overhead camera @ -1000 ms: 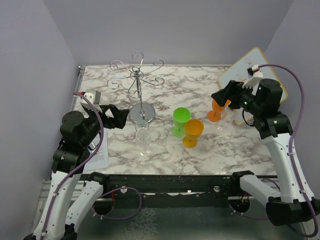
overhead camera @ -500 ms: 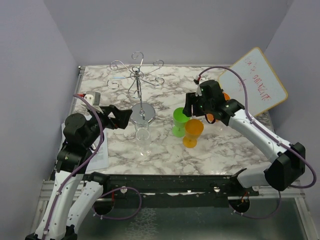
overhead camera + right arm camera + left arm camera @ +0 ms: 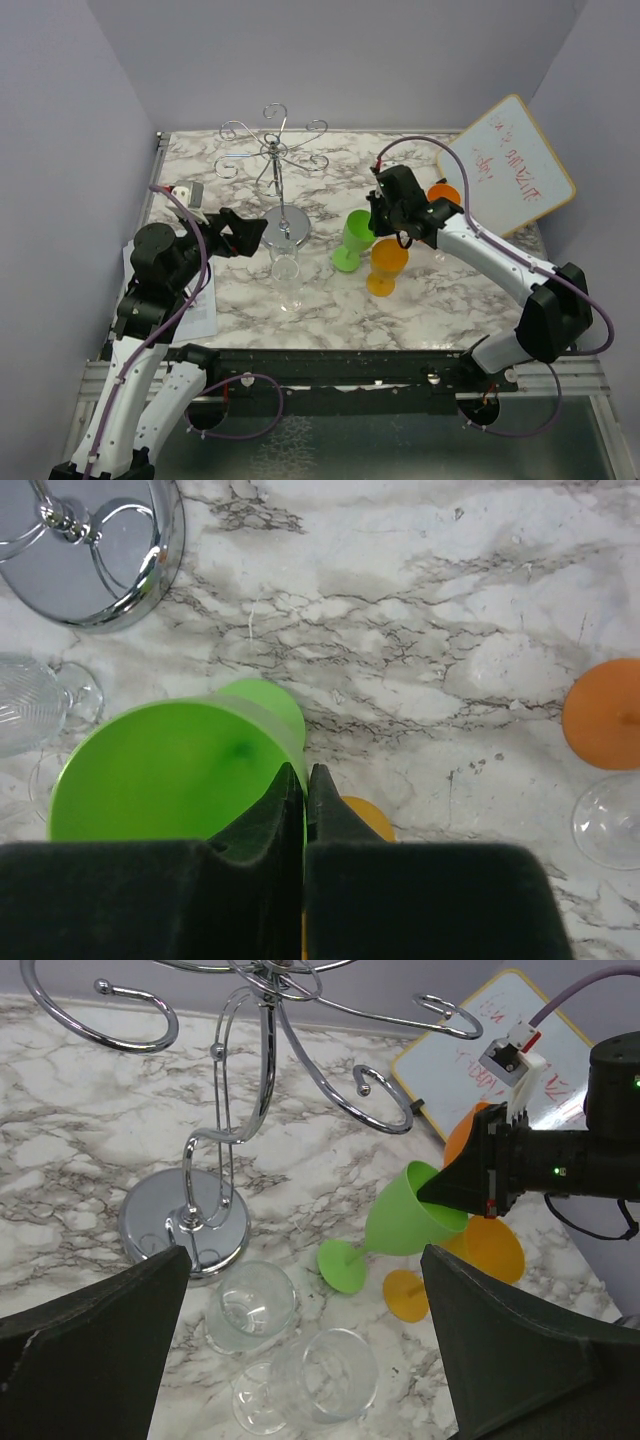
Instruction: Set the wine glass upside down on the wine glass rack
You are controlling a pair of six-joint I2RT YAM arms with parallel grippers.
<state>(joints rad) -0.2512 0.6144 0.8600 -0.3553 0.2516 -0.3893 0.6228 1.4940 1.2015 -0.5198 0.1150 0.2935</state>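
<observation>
While right pincer pinches tilted green wine glass rim, left pincer spread; rack upright.

Glass betw. rack (L) & whiteboard (R)

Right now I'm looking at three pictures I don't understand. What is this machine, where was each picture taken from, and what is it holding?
These are two robot arms bolted at the near edge of a marble table. One picture looks down from above. The other two come from a camera on each wrist. On the table stand a silver wine glass rack, three clear glasses and two orange glasses. A whiteboard leans at the far right. The right gripper is pinched shut on the rim of a green glass, which is tilted. The left gripper is open and holds nothing.
</observation>
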